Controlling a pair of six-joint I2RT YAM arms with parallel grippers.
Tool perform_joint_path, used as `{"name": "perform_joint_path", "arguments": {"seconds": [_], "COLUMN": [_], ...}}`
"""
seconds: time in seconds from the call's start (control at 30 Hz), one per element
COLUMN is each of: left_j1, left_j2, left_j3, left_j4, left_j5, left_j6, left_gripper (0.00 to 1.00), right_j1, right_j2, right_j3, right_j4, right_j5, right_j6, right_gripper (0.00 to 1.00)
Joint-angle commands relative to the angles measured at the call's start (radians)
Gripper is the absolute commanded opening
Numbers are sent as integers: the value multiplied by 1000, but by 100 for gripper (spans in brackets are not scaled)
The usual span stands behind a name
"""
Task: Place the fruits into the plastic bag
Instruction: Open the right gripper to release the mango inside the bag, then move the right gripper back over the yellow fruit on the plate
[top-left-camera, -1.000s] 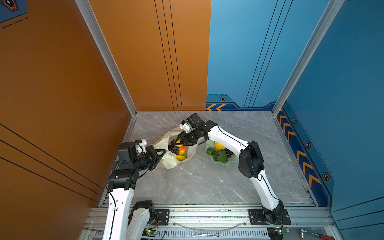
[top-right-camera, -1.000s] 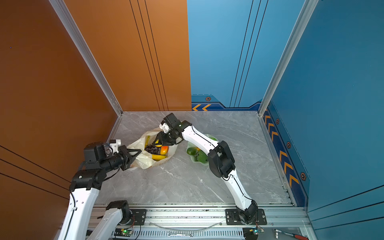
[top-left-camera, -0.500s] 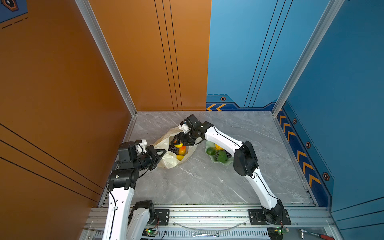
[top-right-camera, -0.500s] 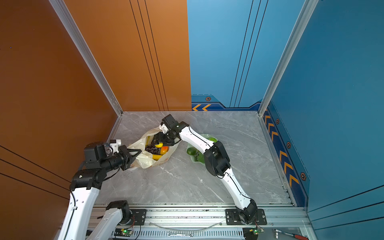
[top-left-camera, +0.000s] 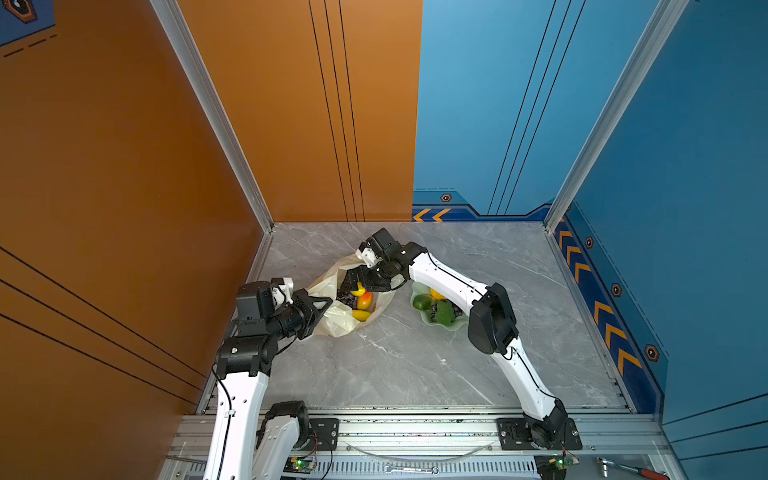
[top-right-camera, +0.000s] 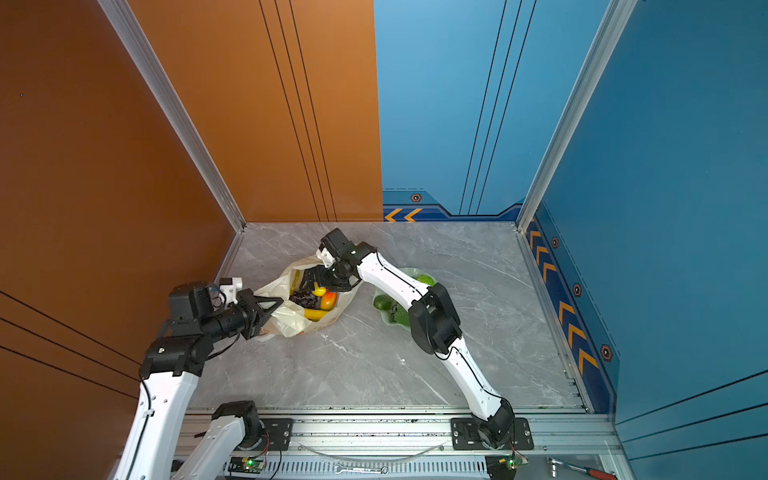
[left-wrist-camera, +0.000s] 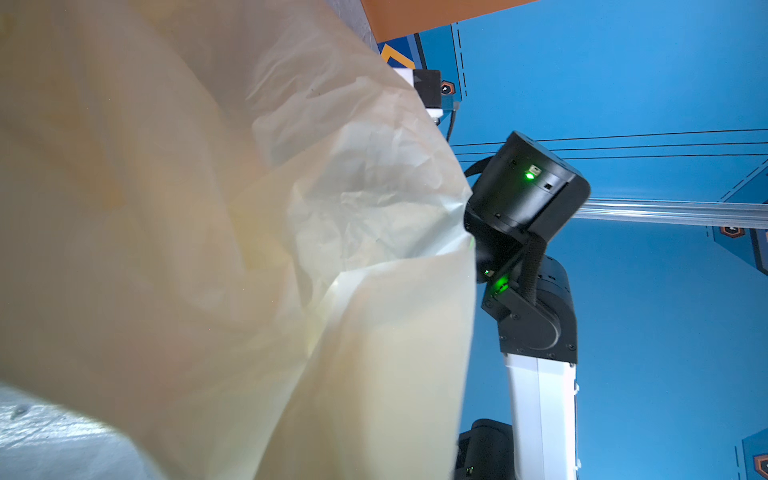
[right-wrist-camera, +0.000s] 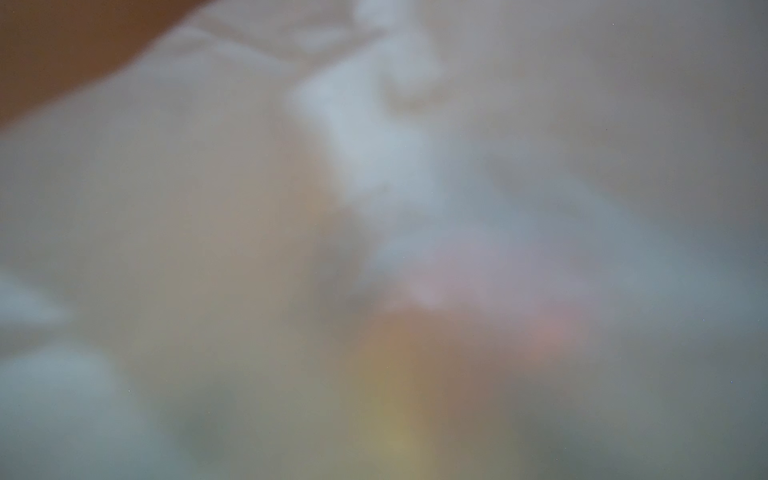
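Nearest me, my left gripper (top-left-camera: 327, 302) is pinched shut on the bag's (top-left-camera: 338, 322) near rim. To its right sits one dish (top-left-camera: 448, 326) with three green fruits (top-left-camera: 420, 302), one yellow and dark grapes showing; the rest is hidden. Inside the bag I count five. Farthest, my right gripper (top-left-camera: 362, 283) hangs spread open just above those, gripping nothing.

Pale green wavy-edged dish (top-left-camera: 446, 326) near the right jaws, away from the left jaws, grey marble-patterned tabletop (top-left-camera: 415, 365) beneath both, red-handled ratchet (top-left-camera: 627, 468) well apart from either.
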Motion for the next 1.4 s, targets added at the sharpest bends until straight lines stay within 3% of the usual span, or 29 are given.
{"name": "perform_joint_path", "arguments": {"seconds": [0.0,0.27,0.43,0.5,0.73,0.97,1.13,1.37], "left_j1": [5,10,11,13,14,14,13,11], "left_j2": [7,26,29,31,36,21,11,6], "left_j3": [29,36,34,31,22,-1,-10,-7], "left_j4": [11,35,50,53,75,78,78,78], "left_j5": [-8,-2,2,5,8,9,11,9], "left_j6": [15,17,14,14,12,7,2,-3], "left_gripper": [0,0,0,0,0,0,0,0], "right_j1": [3,4,20,6,-202,-363,-426,-420], "right_j2": [-124,-260,-429,-494,-707,-891,-902,-788], "right_j3": [21,20,-25,-74,-327,-594,-681,-701], "right_j4": [-46,-156,-232,-226,-232,-322,-360,-347], "right_j5": [52,182,532,602,530,600,576,538], "right_j6": [-41,-117,-206,-218,-58,-18,-15,-19], "right_gripper": [100,100,100,100,100,100,100,100]}}
